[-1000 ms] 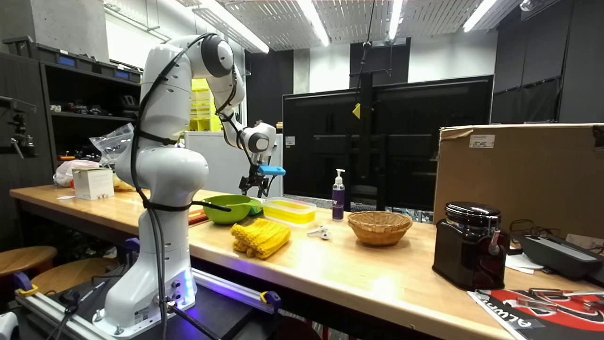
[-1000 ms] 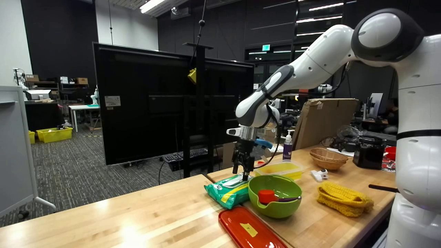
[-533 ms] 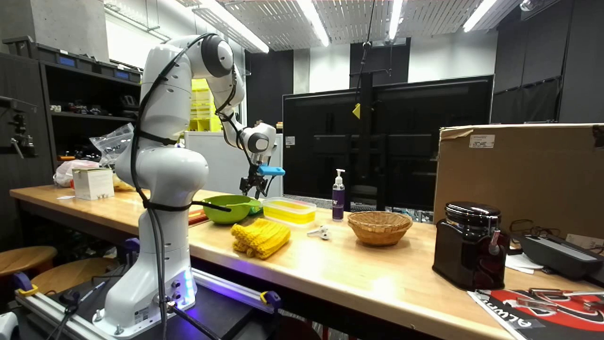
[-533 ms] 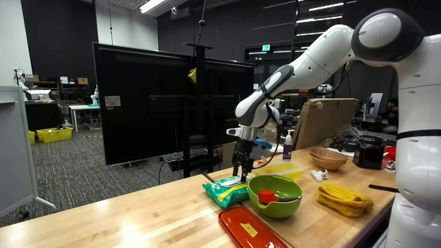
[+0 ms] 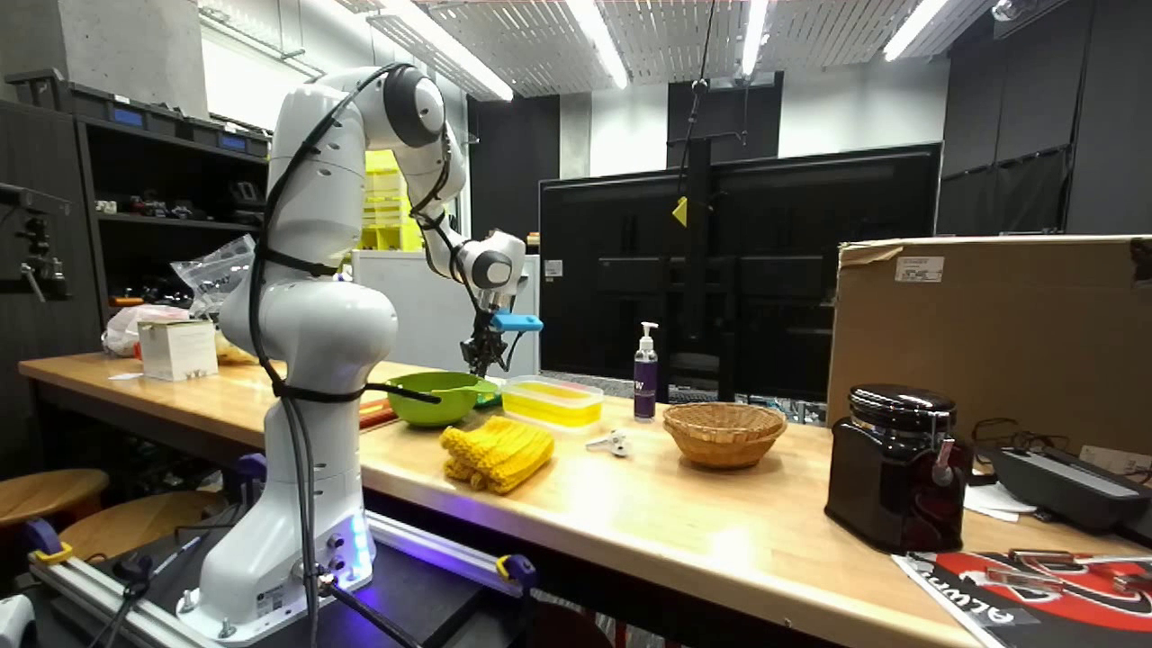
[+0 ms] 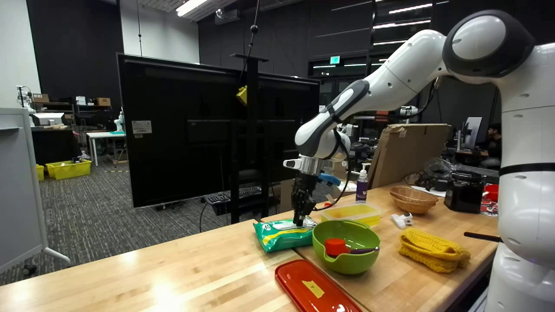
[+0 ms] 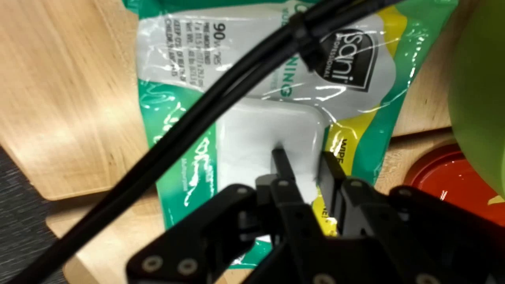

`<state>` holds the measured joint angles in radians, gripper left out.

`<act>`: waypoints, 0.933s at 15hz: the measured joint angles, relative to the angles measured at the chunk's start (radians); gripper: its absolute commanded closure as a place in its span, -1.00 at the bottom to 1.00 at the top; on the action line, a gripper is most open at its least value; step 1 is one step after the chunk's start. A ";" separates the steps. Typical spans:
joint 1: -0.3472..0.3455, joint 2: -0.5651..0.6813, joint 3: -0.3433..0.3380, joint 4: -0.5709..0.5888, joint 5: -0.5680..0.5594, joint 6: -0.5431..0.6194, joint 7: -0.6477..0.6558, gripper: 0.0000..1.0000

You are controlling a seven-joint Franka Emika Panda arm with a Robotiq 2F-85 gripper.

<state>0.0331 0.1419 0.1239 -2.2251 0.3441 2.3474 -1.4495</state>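
Note:
A green, grey and yellow pack of wipes (image 6: 286, 239) lies on the wooden table under my gripper (image 6: 299, 223). In the wrist view my gripper (image 7: 303, 154) stands partly open, blurred, pointing down at the white lid (image 7: 252, 148) of the pack (image 7: 189, 71). Its left fingertip reaches over the lid's middle, the right one along the lid's edge; nothing shows between them. The fingertips are at or very close to the surface; contact is unclear. A green bowl (image 6: 364, 260) stands right beside the pack, holding a red-topped item (image 6: 336, 247).
A red tray (image 6: 299, 284) lies in front of the bowl. A yellow container (image 5: 553, 407), yellow knitted cloth (image 5: 499, 454), pump bottle (image 5: 645, 387), white clip (image 5: 614, 443) and wicker basket (image 5: 725, 441) share the table. A black cable (image 7: 197, 118) crosses the wrist view. A table edge lies behind the pack.
The jaws have drawn closer together. My gripper has shifted slightly toward the far edge, away from the bowl, and the pack has turned and slid back with it.

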 measured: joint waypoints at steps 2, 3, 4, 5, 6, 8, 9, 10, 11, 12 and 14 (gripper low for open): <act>0.000 0.000 0.000 0.001 0.000 0.000 0.000 1.00; 0.000 0.000 0.000 0.001 0.000 0.000 0.000 1.00; 0.000 0.000 0.000 0.001 0.000 0.000 -0.001 0.62; 0.000 0.000 0.000 0.001 0.000 0.000 -0.001 0.47; 0.000 0.000 0.000 0.001 0.000 0.000 -0.001 0.38; 0.000 0.000 0.000 0.002 -0.002 0.000 -0.001 0.12; 0.000 0.000 0.000 0.004 -0.003 -0.002 -0.001 0.01; 0.000 0.000 0.000 0.006 -0.006 -0.004 -0.001 -0.12; 0.000 0.000 0.000 0.010 -0.010 -0.008 -0.001 -0.28; 0.000 0.000 0.000 0.015 -0.015 -0.015 -0.001 -0.40; 0.000 0.000 0.000 0.027 -0.026 -0.034 0.000 -0.68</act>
<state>0.0329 0.1423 0.1240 -2.1981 0.3180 2.3133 -1.4498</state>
